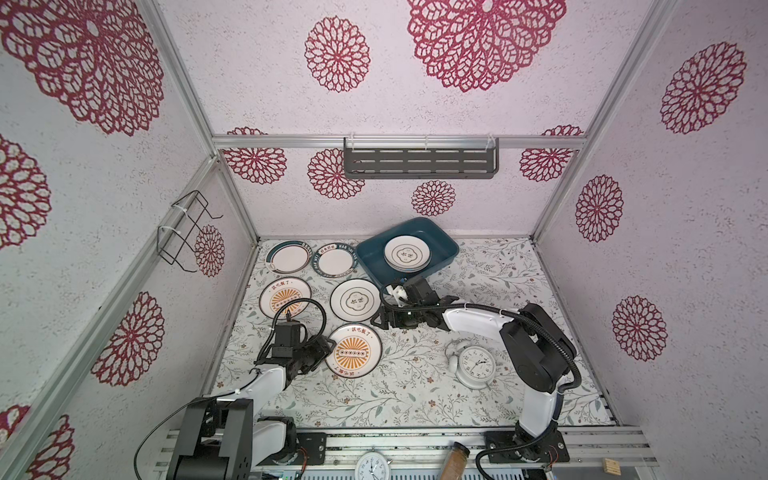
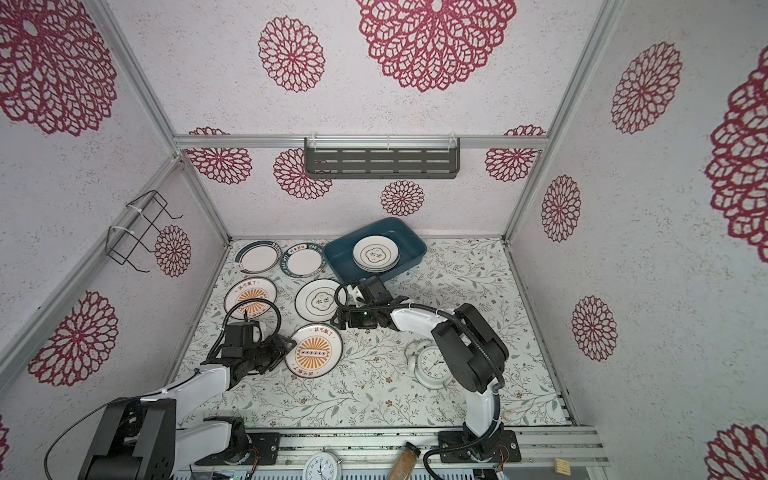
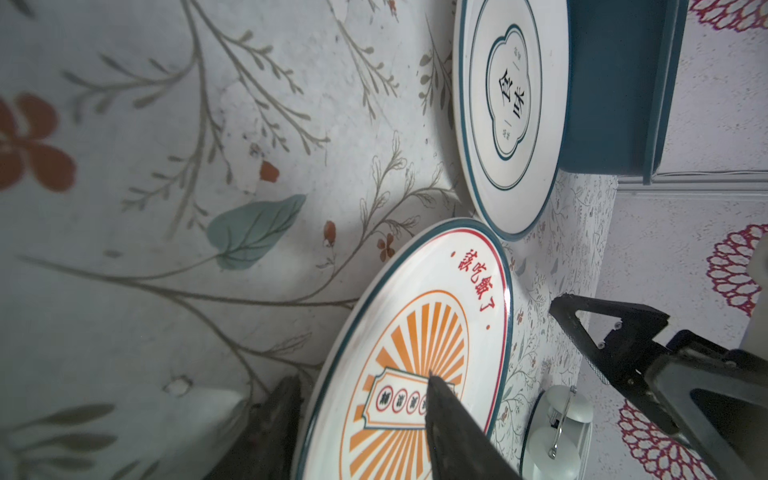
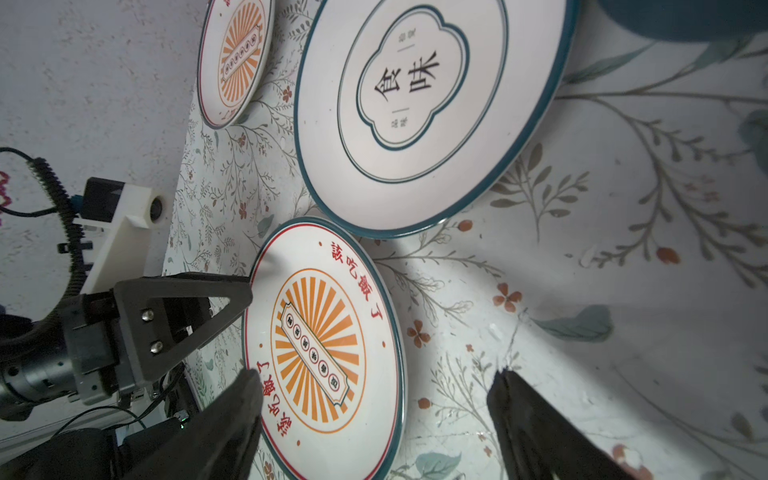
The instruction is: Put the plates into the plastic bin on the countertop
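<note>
Plastic bin point(image 1: 370, 259), plates point(image 1: 407, 252) stacked inside: long axis is slanting rearward-right. Sunburst plate point(image 1: 353, 351) is lying before bin; left gripper point(image 1: 327, 347) is straddling its rim, grip unclear. Right gripper point(image 1: 379, 320) is gaping, empty.

Plates point(image 1: 407, 252) stacked in bin point(image 1: 371, 254) (five outside).

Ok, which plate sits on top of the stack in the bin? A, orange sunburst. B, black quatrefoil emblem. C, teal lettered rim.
B: in both top views the top plate in the bin shows a dark quatrefoil emblem at its centre, with no orange and no lettered rim.
</note>
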Robot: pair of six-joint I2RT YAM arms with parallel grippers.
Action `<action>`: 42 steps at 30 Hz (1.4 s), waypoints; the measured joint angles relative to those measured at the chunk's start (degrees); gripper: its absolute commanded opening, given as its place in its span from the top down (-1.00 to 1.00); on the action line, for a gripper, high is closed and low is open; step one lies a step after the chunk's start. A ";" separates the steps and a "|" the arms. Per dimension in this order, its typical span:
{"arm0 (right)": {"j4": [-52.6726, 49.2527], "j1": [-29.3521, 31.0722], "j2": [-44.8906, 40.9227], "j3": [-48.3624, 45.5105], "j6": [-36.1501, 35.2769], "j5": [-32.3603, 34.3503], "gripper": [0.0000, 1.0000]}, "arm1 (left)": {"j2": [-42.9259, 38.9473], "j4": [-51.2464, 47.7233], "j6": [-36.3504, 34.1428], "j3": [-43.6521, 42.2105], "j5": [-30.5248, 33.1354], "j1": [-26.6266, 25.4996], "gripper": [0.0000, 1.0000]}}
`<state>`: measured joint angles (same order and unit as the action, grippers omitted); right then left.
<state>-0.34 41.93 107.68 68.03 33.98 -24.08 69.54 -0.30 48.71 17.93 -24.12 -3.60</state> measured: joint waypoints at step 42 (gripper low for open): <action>-3.87 -0.52 0.26 -2.82 -0.20 4.50 -0.82 | 8.72 8.63 6.75 4.46 -1.66 -14.05 1.00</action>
<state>-4.21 41.41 107.94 65.21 33.78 -19.57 78.26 8.34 55.46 22.39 -25.78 -17.65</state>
